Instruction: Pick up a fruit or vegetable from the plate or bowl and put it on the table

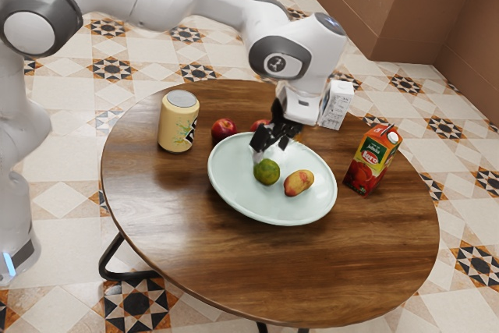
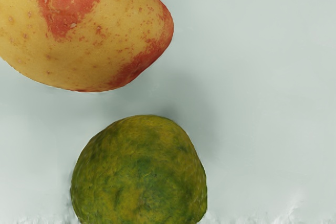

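Note:
My gripper (image 1: 270, 143) is low over the pale plate (image 1: 242, 207) in the exterior view, just above and behind a green, lime-like fruit (image 1: 267, 172). Whether it is open or shut is unclear. Beside the green fruit, toward the exterior view's right, a yellow-red mango-like fruit (image 1: 299, 183) lies on the plate. From the hand's camera, the green fruit (image 2: 140, 174) and the mottled yellow-red fruit (image 2: 86, 30) lie close together with a narrow gap between them, over the plate's pale surface (image 2: 262, 87).
Two red fruits (image 1: 224, 130) (image 1: 260, 125) are behind the plate, the second partly hidden by the hand. A yellow can (image 1: 178, 122) stands at the exterior view's left of the round wooden table (image 1: 312, 271). A juice carton (image 1: 373, 160) and a white carton (image 1: 337, 105) stand toward its right.

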### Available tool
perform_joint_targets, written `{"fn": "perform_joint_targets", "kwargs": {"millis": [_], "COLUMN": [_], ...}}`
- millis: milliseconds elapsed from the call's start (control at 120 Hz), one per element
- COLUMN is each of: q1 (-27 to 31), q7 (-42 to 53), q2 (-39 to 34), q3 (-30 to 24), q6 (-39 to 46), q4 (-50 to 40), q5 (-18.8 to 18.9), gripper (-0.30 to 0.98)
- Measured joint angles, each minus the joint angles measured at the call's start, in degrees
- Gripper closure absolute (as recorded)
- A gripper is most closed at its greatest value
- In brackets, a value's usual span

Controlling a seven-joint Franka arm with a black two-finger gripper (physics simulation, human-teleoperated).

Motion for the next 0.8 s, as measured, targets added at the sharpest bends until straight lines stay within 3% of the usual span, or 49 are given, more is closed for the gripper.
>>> {"fn": "perform_joint_targets", "kwargs": {"millis": [108, 167, 367, 800], "q1": [15.0, 18.71, 13.83, 14.11], "q7": [0.92, 1.34, 2.54, 4.07], "q2": [0.93, 1.21, 1.67, 2.66], "q3": [0.01, -0.25, -0.94, -5.07], "q6": [-0.02, -0.02, -0.04, -0.08], "q4": [0.97, 1.13, 2.05, 2.15], "q5": [-0.5, -0.63, -0.76, -1.3], "gripper": [0.0, 0.0, 0.0, 0.0]}}
